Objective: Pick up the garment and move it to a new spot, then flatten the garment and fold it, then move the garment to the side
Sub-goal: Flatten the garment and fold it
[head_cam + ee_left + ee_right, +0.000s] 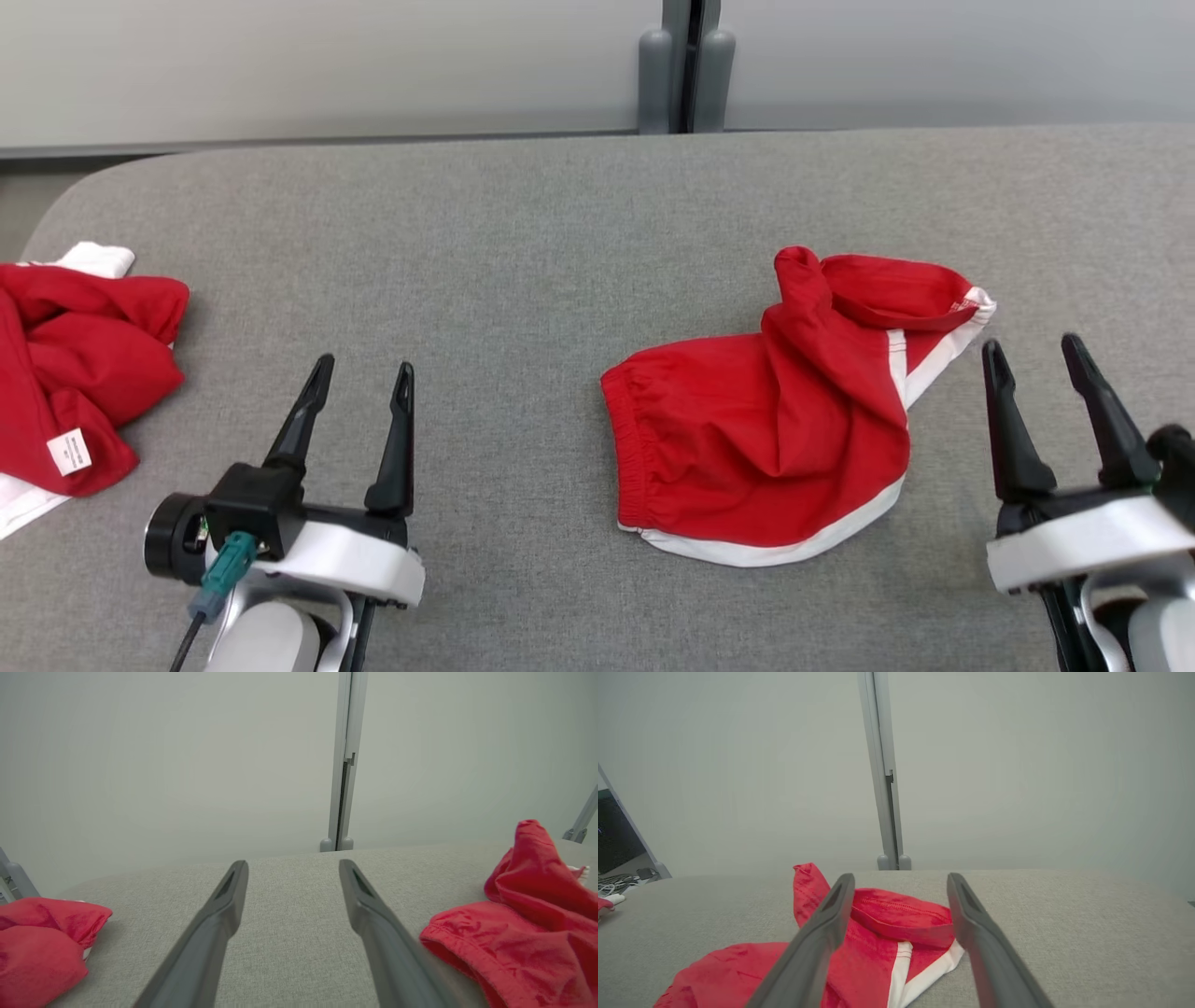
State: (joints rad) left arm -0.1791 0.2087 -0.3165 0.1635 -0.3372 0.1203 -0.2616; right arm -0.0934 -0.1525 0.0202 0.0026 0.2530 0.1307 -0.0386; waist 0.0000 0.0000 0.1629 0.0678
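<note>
The garment (775,420) is a pair of red shorts with white trim, lying crumpled on the grey table (523,261), right of centre. One leg is bunched up and folded over at the far right. My right gripper (1032,350) stands open just right of the garment, holding nothing; in the right wrist view the garment (896,933) lies in front of and below its open fingers (822,933). My left gripper (364,369) stands open at the lower left, well apart from the garment, with bare table between its fingers (210,933). The garment's waistband (467,947) shows at the right of the left wrist view.
A second red and white piece of clothing (75,383) with a white label lies bunched at the table's left edge (42,942). A pale wall with a grey vertical post (686,65) stands behind the table. Bare table lies between the two red pieces.
</note>
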